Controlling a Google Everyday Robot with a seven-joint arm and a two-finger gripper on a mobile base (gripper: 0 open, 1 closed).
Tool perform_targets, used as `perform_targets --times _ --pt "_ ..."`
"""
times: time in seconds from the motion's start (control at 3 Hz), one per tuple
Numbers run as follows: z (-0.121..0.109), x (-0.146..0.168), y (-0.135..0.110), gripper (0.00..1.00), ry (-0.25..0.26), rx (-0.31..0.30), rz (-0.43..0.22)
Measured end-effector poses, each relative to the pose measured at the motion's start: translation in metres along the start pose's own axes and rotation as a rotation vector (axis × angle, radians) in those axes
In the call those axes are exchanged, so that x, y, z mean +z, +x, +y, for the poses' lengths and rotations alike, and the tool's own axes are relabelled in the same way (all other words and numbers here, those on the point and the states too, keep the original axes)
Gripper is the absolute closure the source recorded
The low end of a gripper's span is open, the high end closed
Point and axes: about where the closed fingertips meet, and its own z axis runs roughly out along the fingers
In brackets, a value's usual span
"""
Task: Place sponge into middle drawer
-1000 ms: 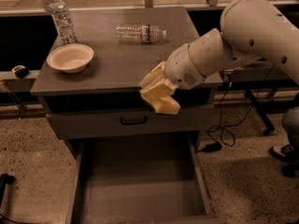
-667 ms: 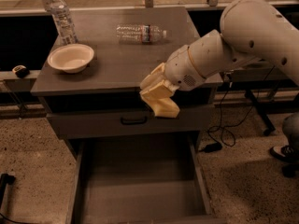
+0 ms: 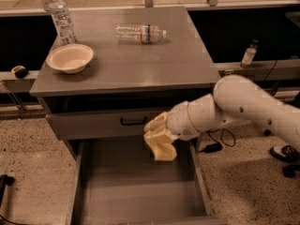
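The pale yellow sponge (image 3: 161, 148) hangs in my gripper (image 3: 157, 134), which is shut on it. The gripper reaches in from the right on a white arm and holds the sponge just above the back part of the open middle drawer (image 3: 112, 191), a wide grey tray with a flat floor pulled out below the cabinet. The sponge sits in front of the closed grey drawer front (image 3: 93, 123) with its black handle (image 3: 133, 121). It does not touch the drawer floor.
The grey cabinet top (image 3: 178, 64) carries a cream bowl (image 3: 70, 58) at the left, an upright water bottle (image 3: 60, 17) behind it and a lying clear bottle (image 3: 140, 33). A small bottle (image 3: 249, 54) stands on a ledge at the right. Cables lie on the floor right.
The arm has dropped and swung in lower. The sponge went from level with the cabinet top's front edge down to just above the open drawer.
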Motion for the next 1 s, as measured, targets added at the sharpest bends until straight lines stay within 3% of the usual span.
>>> perform_targets --times 0.67,1.0 --pt "0.007 0.015 0.014 1.00 -0.008 0.024 -0.021" --pt "0.019 0.049 0.026 1.00 -0.018 0.056 -0.126"
